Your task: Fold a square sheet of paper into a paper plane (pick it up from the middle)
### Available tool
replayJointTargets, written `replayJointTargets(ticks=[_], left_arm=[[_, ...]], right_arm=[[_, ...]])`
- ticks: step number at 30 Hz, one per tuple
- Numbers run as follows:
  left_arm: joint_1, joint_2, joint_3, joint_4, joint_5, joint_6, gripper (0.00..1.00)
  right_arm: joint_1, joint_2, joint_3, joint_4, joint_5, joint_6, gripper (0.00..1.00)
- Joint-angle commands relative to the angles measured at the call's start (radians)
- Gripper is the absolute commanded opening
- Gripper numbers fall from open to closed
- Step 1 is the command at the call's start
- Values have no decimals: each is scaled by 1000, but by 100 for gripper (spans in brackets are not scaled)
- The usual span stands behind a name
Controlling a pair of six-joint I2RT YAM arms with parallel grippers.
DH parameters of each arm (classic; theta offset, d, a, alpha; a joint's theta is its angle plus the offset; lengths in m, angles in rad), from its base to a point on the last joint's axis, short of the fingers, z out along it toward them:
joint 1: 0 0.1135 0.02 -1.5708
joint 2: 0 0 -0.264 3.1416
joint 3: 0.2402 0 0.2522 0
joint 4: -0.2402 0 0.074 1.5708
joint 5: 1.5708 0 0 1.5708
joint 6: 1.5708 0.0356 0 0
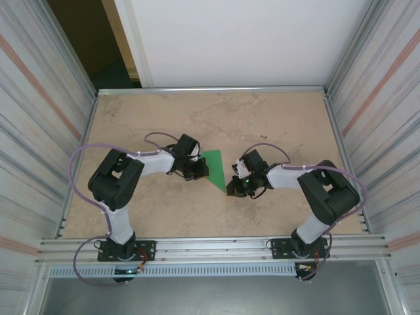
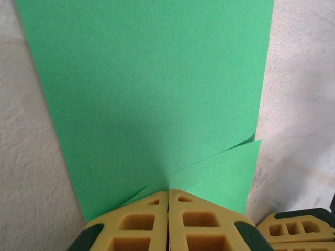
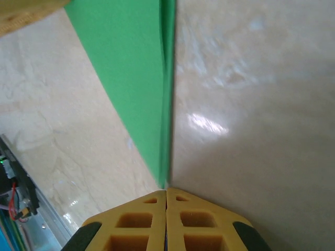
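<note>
Centrally on the worktop (image 1: 275, 125), the sheet of paper (image 1: 215, 167), folded into a green wedge with layered flaps, spans the gap between both arms. The left gripper (image 2: 168, 192) is clenched on its left corner, where two layers meet at the fingertips. The right gripper (image 3: 166, 189), nearer and to the right, is pinched tight on the wedge's narrow near tip.

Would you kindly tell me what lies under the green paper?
Under the top layer of the green paper, a second green flap peeks out, with the beige table beyond. Anything between or below the layers is covered.
</note>
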Motion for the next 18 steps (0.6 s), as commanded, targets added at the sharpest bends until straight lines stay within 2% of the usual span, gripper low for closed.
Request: replayJointTargets(ticks=[1,5,7,10,12,18], left_arm=[[7,15,41,-53,-4,8,10],[7,-71,71,1,35,-34,16],[15,-115,57,32,38,-62,21],[43,-181,0,83,37,-100,29],[70,-221,-65,131,34,-121,35],[140,-283,-206,219,69,-155,44]], right_arm=[[31,-94,30,-102,92,31,9],[70,-188,76,-91,245,69,17],[91,-222,78,-54,288,74,20],[117,-240,92,-23,348,75,30],[125,-227,108,-21,366,87,36],[134,-137,167,14,317,101,37]])
